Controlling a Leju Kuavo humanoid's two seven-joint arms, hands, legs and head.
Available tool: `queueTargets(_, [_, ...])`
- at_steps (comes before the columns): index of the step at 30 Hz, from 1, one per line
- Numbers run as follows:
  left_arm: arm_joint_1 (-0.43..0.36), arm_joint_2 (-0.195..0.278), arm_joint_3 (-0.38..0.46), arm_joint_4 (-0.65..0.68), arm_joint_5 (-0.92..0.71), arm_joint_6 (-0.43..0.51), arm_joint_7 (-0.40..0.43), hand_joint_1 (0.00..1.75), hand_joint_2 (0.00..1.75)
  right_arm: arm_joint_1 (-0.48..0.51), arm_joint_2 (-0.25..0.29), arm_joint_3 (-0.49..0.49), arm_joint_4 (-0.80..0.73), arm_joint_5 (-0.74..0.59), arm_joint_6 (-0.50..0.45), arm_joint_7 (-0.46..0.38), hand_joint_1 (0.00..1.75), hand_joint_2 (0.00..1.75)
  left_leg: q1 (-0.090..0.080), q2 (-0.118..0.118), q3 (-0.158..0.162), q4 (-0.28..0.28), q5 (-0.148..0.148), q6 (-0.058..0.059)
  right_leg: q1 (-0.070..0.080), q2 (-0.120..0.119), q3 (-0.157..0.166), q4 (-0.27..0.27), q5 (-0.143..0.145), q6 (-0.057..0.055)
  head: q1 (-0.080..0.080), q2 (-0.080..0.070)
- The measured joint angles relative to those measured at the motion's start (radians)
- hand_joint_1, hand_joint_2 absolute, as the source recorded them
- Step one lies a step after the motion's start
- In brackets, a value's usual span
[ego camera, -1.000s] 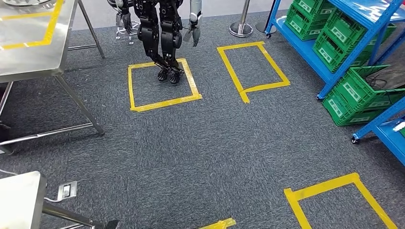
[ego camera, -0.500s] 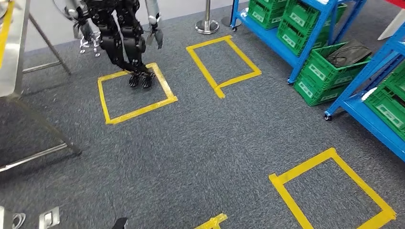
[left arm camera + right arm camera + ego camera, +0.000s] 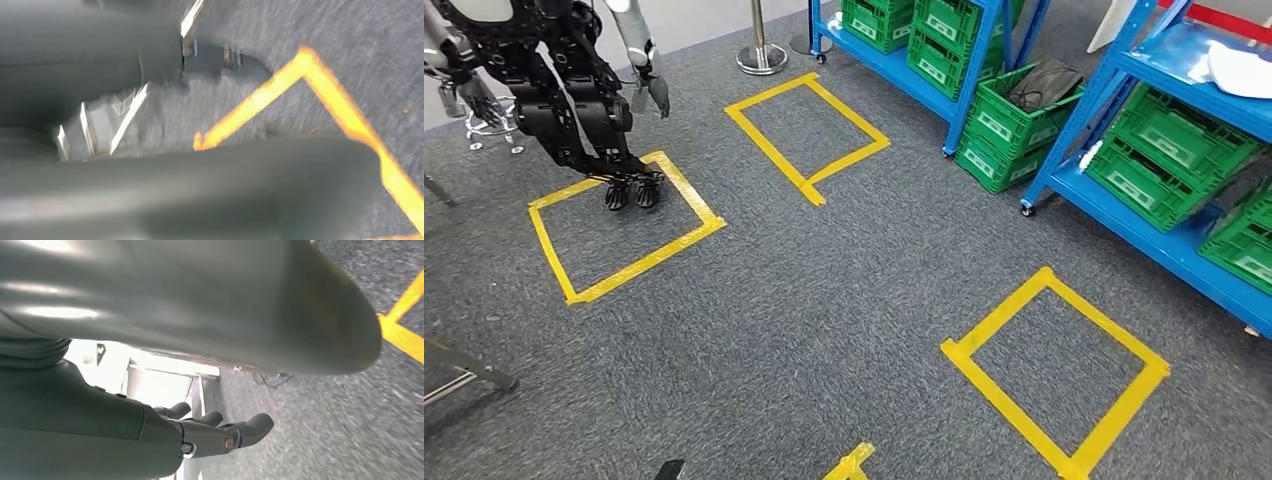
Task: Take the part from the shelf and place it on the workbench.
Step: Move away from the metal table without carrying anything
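Within the last second our whole view has swung to the right, away from the steel workbench and towards the blue metal shelving rack (image 3: 1124, 190) with its green plastic crates (image 3: 1014, 125). The things themselves have not moved; we are turning. A second black-legged humanoid robot (image 3: 574, 95) stands in a yellow tape square (image 3: 619, 225) that has slid off towards our left-hand side.

Our right hand (image 3: 165, 432) hangs over the grey carpet (image 3: 824, 300) with its dark fingers (image 3: 250, 426) stretched out, a wide gap to the thumb and nothing in it. Our left hand (image 3: 90, 65) is a grey blur in its wrist view, and we cannot tell whether its fingers are spread or curled.

We judge the part to be the white flat piece (image 3: 1239, 70) lying on the rack's upper board, though we cannot be sure of it. It sits well apart from both hands, ahead and out past the right one.

So we are in the approach. Nothing has been picked up, and the nearer yellow tape box (image 3: 1054, 375), between our right hand and the rack, looks like the spot to stand on before reaching.
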Motion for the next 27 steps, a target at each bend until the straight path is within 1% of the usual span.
queueTargets(1, [0.003, 0.0, 0.0, 0.0, 0.0, 0.001, -0.005, 0.0, 0.0, -0.002, 0.0, 0.0, 0.0, 0.002, 0.0, 0.0, 0.0, 0.0, -0.003, 0.016, 0.0, 0.0, -0.002, 0.004, 0.0, -0.028, -0.034, 0.065, -0.033, 0.002, 0.007, 0.0])
queueTargets(2, [0.005, -0.001, 0.0, 0.0, 0.0, 0.001, -0.011, 0.0, 0.0, -0.004, 0.001, 0.0, 0.0, 0.004, 0.0, -0.001, 0.0, 0.0, -0.006, 0.033, -0.001, 0.0, -0.004, 0.006, -0.001, -0.041, -0.066, 0.127, -0.059, 0.004, 0.011, 0.0])
queueTargets(3, [0.007, -0.001, 0.0, 0.0, 0.002, -0.002, -0.016, 0.0, 0.0, -0.004, 0.001, 0.0, 0.0, 0.007, 0.0, -0.001, 0.0, 0.0, -0.008, 0.05, -0.001, 0.0, -0.006, 0.008, -0.002, -0.048, -0.088, 0.168, -0.071, 0.005, 0.014, 0.0])
queueTargets(4, [0.007, -0.002, 0.0, 0.0, 0.004, -0.006, -0.02, 0.0, 0.0, -0.004, 0.002, 0.0, 0.0, 0.009, 0.0, -0.001, 0.0, 0.0, -0.01, 0.066, 0.0, 0.0, -0.008, 0.008, -0.002, -0.052, -0.092, 0.175, -0.065, 0.006, 0.015, 0.0])
queueTargets(5, [0.006, -0.002, 0.0, 0.0, 0.007, -0.012, -0.021, 0.0, 0.0, -0.002, 0.002, 0.0, 0.0, 0.011, 0.0, -0.001, 0.0, 0.0, -0.011, 0.08, 0.001, 0.0, -0.01, 0.007, -0.002, -0.056, -0.076, 0.145, -0.042, 0.005, 0.017, 0.0])
queueTargets(6, [0.005, -0.003, 0.0, 0.0, 0.009, -0.018, -0.021, 0.0, 0.0, -0.001, 0.002, 0.0, 0.0, 0.012, 0.0, -0.001, 0.0, 0.0, -0.012, 0.093, 0.004, 0.0, -0.012, 0.006, -0.001, -0.067, -0.043, 0.084, -0.01, 0.002, 0.019, 0.0])
queueTargets(7, [0.004, -0.003, 0.001, 0.0, 0.012, -0.023, -0.021, 0.0, 0.0, 0.0, 0.002, 0.0, 0.0, 0.013, 0.0, 0.0, 0.0, 0.0, -0.013, 0.105, 0.008, 0.001, -0.015, 0.003, 0.001, -0.092, -0.006, 0.013, 0.018, -0.003, 0.022, 0.0])
queueTargets(8, [0.004, -0.003, 0.001, 0.0, 0.014, -0.029, -0.021, 0.0, 0.0, -0.001, 0.002, 0.0, 0.0, 0.014, 0.0, 0.0, 0.0, 0.0, -0.014, 0.116, 0.011, 0.001, -0.018, -0.002, 0.005, -0.114, 0.025, -0.045, 0.037, -0.007, 0.024, 0.0])
queueTargets(9, [0.003, -0.003, 0.002, -0.001, 0.017, -0.035, -0.022, 0.0, 0.0, -0.002, 0.003, 0.0, 0.0, 0.015, 0.0, 0.0, 0.0, 0.0, -0.015, 0.126, 0.013, 0.001, -0.022, -0.007, 0.009, -0.13, 0.047, -0.082, 0.046, -0.011, 0.024, 0.0])
queueTargets(10, [0.003, -0.003, 0.002, -0.001, 0.019, -0.042, -0.023, 0.0, 0.0, -0.002, 0.003, 0.0, 0.0, 0.016, 0.001, 0.001, 0.0, 0.0, -0.015, 0.137, 0.018, 0.0, -0.026, -0.013, 0.013, -0.135, 0.053, -0.097, 0.046, -0.015, 0.023, 0.0])
queueTargets(11, [0.003, -0.004, 0.002, -0.002, 0.022, -0.05, -0.026, 0.0, 0.0, -0.003, 0.002, 0.0, 0.0, 0.017, 0.001, 0.002, 0.0, 0.0, -0.015, 0.148, 0.023, -0.001, -0.03, -0.02, 0.015, -0.123, 0.054, -0.099, 0.046, -0.018, 0.022, 0.0])
queueTargets(12, [0.001, -0.004, 0.003, -0.004, 0.025, -0.058, -0.029, 0.0, 0.0, -0.002, 0.002, 0.001, 0.0, 0.019, 0.002, 0.004, 0.0, 0.0, -0.012, 0.152, 0.026, 0.0, -0.034, -0.026, 0.014, -0.109, 0.06, -0.103, 0.047, -0.023, 0.021, 0.0])
queueTargets(13, [0.0, -0.004, 0.004, -0.006, 0.027, -0.064, -0.032, 0.0, 0.0, -0.001, 0.002, 0.001, 0.0, 0.022, 0.002, 0.006, 0.0, 0.0, -0.009, 0.14, 0.028, 0.009, -0.044, -0.031, 0.012, -0.097, 0.066, -0.109, 0.049, -0.029, 0.018, 0.0])
queueTargets(14, [-0.001, -0.004, 0.006, -0.008, 0.029, -0.069, -0.036, 0.0, 0.0, -0.001, 0.001, 0.001, 0.001, 0.025, 0.004, 0.008, 0.0, 0.0, -0.008, 0.114, 0.015, 0.04, -0.064, -0.035, 0.009, -0.085, 0.074, -0.115, 0.053, -0.035, 0.015, 0.0])
queueTargets(15, [-0.002, -0.003, 0.007, -0.009, 0.031, -0.073, -0.038, 0.0, 0.0, -0.002, 0.001, 0.002, 0.001, 0.027, 0.005, 0.01, 0.0, 0.0, -0.006, 0.08, -0.009, 0.091, -0.091, -0.038, 0.006, -0.072, 0.082, -0.119, 0.057, -0.04, 0.009, 0.0])
queueTargets(16, [-0.001, -0.002, 0.008, -0.009, 0.033, -0.076, -0.039, 0.0, 0.0, -0.003, 0.0, 0.002, 0.001, 0.029, 0.005, 0.012, 0.0, 0.0, -0.006, 0.049, -0.038, 0.157, -0.121, -0.039, 0.007, -0.06, 0.083, -0.119, 0.057, -0.043, 0.002, 0.0])
queueTargets(17, [0.001, -0.002, 0.008, -0.009, 0.035, -0.078, -0.039, 0.0, 0.0, -0.005, 0.0, 0.002, 0.001, 0.029, 0.006, 0.013, 0.0, 0.0, -0.006, 0.032, -0.072, 0.223, -0.145, -0.039, 0.007, -0.045, 0.082, -0.118, 0.058, -0.046, -0.003, 0.0])
queueTargets(18, [0.004, -0.002, 0.009, -0.009, 0.037, -0.079, -0.039, 0.0, 0.0, -0.006, 0.0, 0.003, 0.001, 0.029, 0.006, 0.014, 0.0, 0.0, -0.006, 0.025, -0.098, 0.268, -0.154, -0.04, 0.007, -0.03, 0.082, -0.116, 0.057, -0.046, -0.007, 0.0])
queueTargets(19, [0.006, -0.002, 0.009, -0.009, 0.039, -0.081, -0.039, 0.0, 0.0, -0.006, 0.0, 0.003, 0.001, 0.029, 0.007, 0.014, 0.0, 0.0, -0.006, 0.021, -0.112, 0.282, -0.143, -0.039, 0.007, -0.014, 0.083, -0.115, 0.056, -0.046, -0.011, 0.0])
queueTargets(20, [0.008, -0.002, 0.01, -0.009, 0.042, -0.082, -0.039, 0.0, 0.0, -0.005, 0.0, 0.003, 0.001, 0.029, 0.008, 0.015, 0.0, 0.0, -0.005, 0.018, -0.11, 0.26, -0.115, -0.039, 0.007, 0.003, 0.084, -0.112, 0.054, -0.045, -0.015, 0.0])
queueTargets(21, [0.007, -0.001, 0.012, -0.009, 0.045, -0.085, -0.038, 0.0, 0.0, -0.004, 0.0, 0.003, 0.001, 0.029, 0.01, 0.015, 0.0, 0.0, -0.004, 0.011, -0.094, 0.208, -0.075, -0.038, 0.005, 0.02, 0.086, -0.11, 0.051, -0.043, -0.019, 0.0])
queueTargets(22, [0.007, 0.0, 0.014, -0.009, 0.049, -0.09, -0.037, 0.0, 0.0, -0.003, 0.0, 0.004, 0.001, 0.028, 0.011, 0.015, 0.0, 0.0, -0.001, -0.009, -0.07, 0.142, -0.038, -0.037, 0.003, 0.035, 0.087, -0.108, 0.048, -0.038, -0.022, 0.0])
queueTargets(23, [0.006, 0.001, 0.016, -0.009, 0.054, -0.097, -0.034, 0.0, 0.0, -0.004, 0.0, 0.004, 0.001, 0.028, 0.013, 0.015, 0.0, 0.0, 0.002, -0.033, -0.047, 0.08, -0.014, -0.036, 0.003, 0.049, 0.085, -0.103, 0.044, -0.032, -0.025, 0.0])
queueTargets(24, [0.006, 0.002, 0.018, -0.009, 0.057, -0.104, -0.029, 0.0, 0.0, -0.005, 0.0, 0.004, 0.001, 0.029, 0.015, 0.014, 0.0, 0.0, 0.003, -0.053, -0.028, 0.04, -0.004, -0.035, 0.001, 0.061, 0.082, -0.101, 0.043, -0.026, -0.027, 0.0])
queueTargets(25, [0.005, 0.003, 0.021, -0.008, 0.06, -0.11, -0.024, 0.0, 0.0, -0.005, 0.0, 0.005, 0.002, 0.029, 0.017, 0.014, 0.0, 0.0, 0.003, -0.067, -0.017, 0.02, -0.004, -0.032, -0.001, 0.072, 0.076, -0.1, 0.042, -0.019, -0.027, 0.0])
queueTargets(26, [0.004, 0.003, 0.023, -0.008, 0.061, -0.114, -0.018, 0.0, 0.0, -0.005, 0.0, 0.005, 0.002, 0.03, 0.02, 0.013, 0.0, 0.0, 0.001, -0.062, -0.011, 0.013, -0.006, -0.029, -0.003, 0.085, 0.069, -0.101, 0.044, -0.011, -0.027, 0.0])
queueTargets(27, [0.003, 0.003, 0.025, -0.009, 0.06, -0.116, -0.013, 0.0, 0.0, -0.003, -0.001, 0.006, 0.002, 0.031, 0.022, 0.012, 0.0, 0.0, 0.0, -0.05, -0.007, 0.012, -0.005, -0.023, -0.005, 0.093, 0.064, -0.104, 0.046, -0.005, -0.026, 0.0])
